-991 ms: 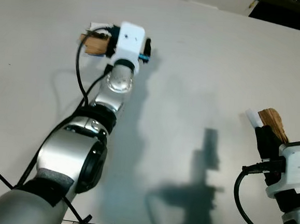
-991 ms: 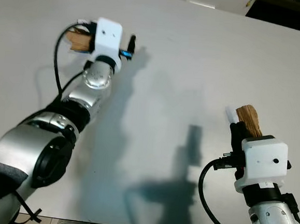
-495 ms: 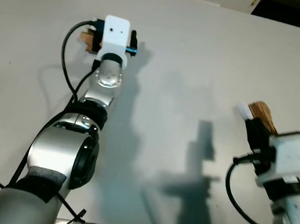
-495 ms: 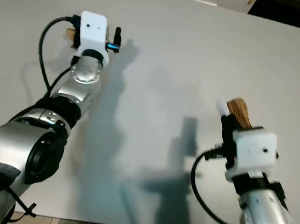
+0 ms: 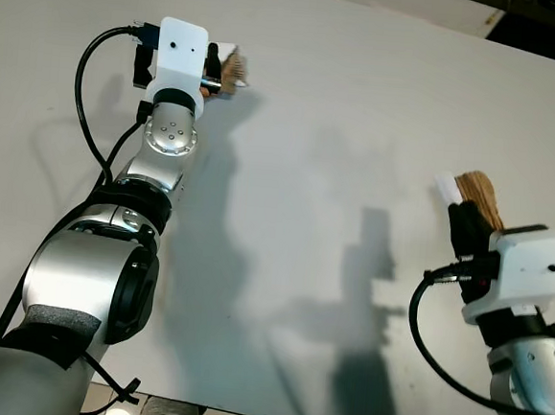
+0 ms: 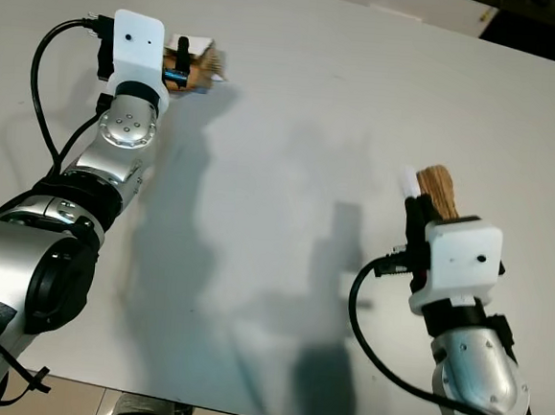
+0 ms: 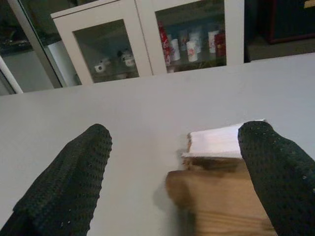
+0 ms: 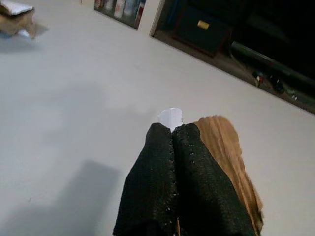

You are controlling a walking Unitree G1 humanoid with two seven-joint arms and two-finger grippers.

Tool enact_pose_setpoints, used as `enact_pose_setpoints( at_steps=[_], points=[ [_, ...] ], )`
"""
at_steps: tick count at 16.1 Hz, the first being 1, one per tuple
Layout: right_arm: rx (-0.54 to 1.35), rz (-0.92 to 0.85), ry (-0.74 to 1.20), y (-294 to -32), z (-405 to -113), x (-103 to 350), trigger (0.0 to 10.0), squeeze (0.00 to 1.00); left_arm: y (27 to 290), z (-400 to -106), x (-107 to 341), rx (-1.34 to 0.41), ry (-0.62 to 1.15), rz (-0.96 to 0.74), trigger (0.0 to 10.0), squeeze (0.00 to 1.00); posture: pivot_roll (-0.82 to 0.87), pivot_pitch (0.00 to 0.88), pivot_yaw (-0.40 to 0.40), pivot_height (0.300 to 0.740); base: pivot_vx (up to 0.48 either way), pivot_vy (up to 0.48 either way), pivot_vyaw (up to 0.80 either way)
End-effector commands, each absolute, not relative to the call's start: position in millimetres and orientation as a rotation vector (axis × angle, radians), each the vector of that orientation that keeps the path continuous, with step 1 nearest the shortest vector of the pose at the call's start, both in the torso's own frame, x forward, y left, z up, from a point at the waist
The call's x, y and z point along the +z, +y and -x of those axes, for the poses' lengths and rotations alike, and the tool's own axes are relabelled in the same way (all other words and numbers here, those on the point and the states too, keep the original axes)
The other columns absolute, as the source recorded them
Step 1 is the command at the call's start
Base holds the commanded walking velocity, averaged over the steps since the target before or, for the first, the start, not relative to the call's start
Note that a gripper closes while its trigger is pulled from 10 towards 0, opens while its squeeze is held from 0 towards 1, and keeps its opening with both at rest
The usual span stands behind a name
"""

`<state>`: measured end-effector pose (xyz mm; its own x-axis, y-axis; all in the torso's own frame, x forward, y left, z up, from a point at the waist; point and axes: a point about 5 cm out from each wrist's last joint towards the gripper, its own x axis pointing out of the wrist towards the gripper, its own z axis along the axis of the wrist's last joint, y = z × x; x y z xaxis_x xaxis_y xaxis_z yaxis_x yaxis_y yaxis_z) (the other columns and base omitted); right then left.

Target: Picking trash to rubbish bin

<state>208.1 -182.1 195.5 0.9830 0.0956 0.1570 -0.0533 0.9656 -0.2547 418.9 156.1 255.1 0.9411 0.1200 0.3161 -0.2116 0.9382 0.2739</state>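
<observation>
Our left gripper (image 7: 172, 187) has its fingers spread beside the scrap (image 7: 221, 196) on the table (image 5: 361, 128), lined up to grab it. Right gripper (image 8: 179, 147) is already pinched on a wrapper (image 8: 226, 152), held clear for the bin.

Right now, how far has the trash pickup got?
Done: the right gripper is shut on a brown-and-white scrap, lifted off the grey table. In hand: the left gripper, jaws open, straddles a second brown-and-white scrap lying on the table. Left: closing on it, then binning both.
</observation>
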Motion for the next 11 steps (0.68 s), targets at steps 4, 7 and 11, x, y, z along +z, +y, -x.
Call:
enact_pose_setpoints(
  at_steps=[4,7,11],
  points=[
    [0.033,0.263,-0.154,-187,-193,195,10.0,0.00,142,-421,258,0.149,-0.278,-0.326,10.0,0.00,-0.08,0.302,-0.075,0.740,0.000,0.000,0.00],
    [0.019,0.265,-0.150,-187,-188,195,10.0,0.00,132,-422,259,0.118,-0.272,-0.327,10.0,0.00,-0.11,0.313,-0.064,0.740,0.000,0.000,0.00],
    [-0.010,0.266,-0.130,-188,-177,195,10.0,0.00,123,-422,248,0.084,-0.228,-0.341,10.0,0.00,-0.14,0.337,-0.055,0.740,0.000,0.000,0.00]
  ],
)
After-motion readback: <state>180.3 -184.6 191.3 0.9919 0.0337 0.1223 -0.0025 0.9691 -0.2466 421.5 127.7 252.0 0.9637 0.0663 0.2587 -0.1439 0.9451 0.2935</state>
